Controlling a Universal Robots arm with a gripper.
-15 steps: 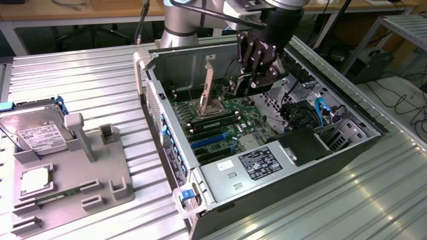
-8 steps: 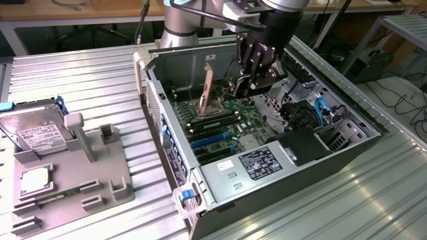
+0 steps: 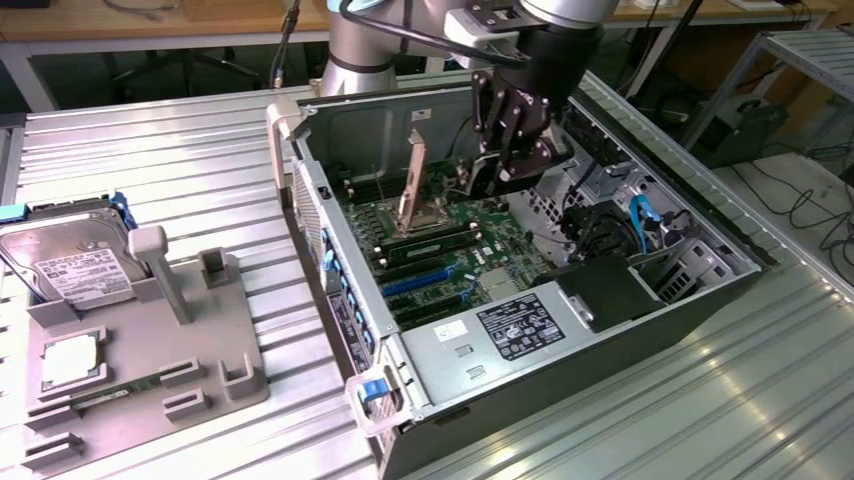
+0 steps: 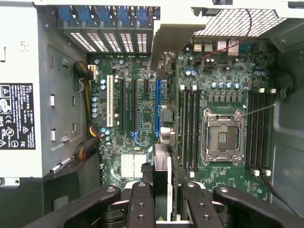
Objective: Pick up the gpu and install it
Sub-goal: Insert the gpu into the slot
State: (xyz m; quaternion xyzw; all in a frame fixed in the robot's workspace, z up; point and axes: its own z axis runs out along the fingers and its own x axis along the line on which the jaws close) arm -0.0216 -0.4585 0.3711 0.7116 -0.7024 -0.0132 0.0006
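Black two-fingered gripper (image 3: 511, 160) inside open grey computer case (image 3: 400, 345), closed narrowly on thin dark gpu (image 4: 164, 183) held edge-on above green motherboard (image 4: 142, 123), near blue expansion slot (image 4: 157, 107). Card's lower end hidden between black fingers (image 4: 141, 204). Silver hard drive with white label (image 3: 74, 258) in grey fixture (image 3: 200, 350), cut off at the exterior view's left.
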